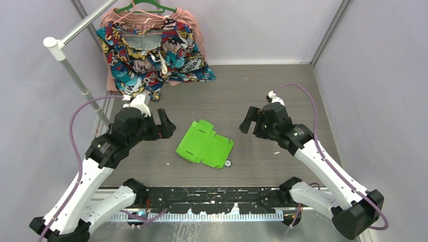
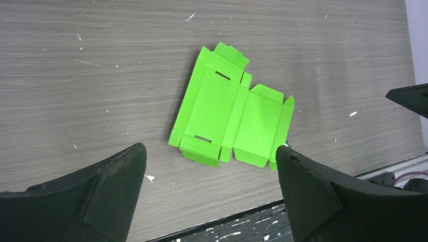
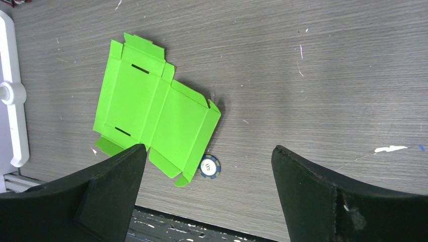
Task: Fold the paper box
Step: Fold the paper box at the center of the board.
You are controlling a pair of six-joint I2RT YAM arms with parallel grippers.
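**Grey worktop, flat green sheet: box fold had yet to start**

Grey wood-grain worktop (image 1: 282, 91), walled by pale panels, carried the paper box (image 1: 204, 144) as an unfolded die-cut sheet when I looked in from the remote station. It lay near the middle of the surface, a little toward the near edge, between the two arms and touched by neither. Its two main panels rested flat, with two slots cut in the larger one and tabs spread around the outline. A few edge flaps appeared to lift slightly along their creases, though I could not tell how far.

The left tool (image 1: 160, 126) hung above and to the left of the sheet, its jaws spread wide with nothing between them. The right tool (image 1: 254, 122) hung to the right, likewise released and empty. A small blue-and-white disc (image 3: 209, 166) sat just beside the sheet's near corner. At the far left corner a colourful patterned garment (image 1: 156, 55) hung from a pink hanger (image 1: 144, 6) on a rack (image 1: 75, 75), well apart from the work.

By my judgement none of the fold was done: no wall stood up and no tab sat in a slot. Every step of raising the sides, tucking the flaps and closing the box was left.
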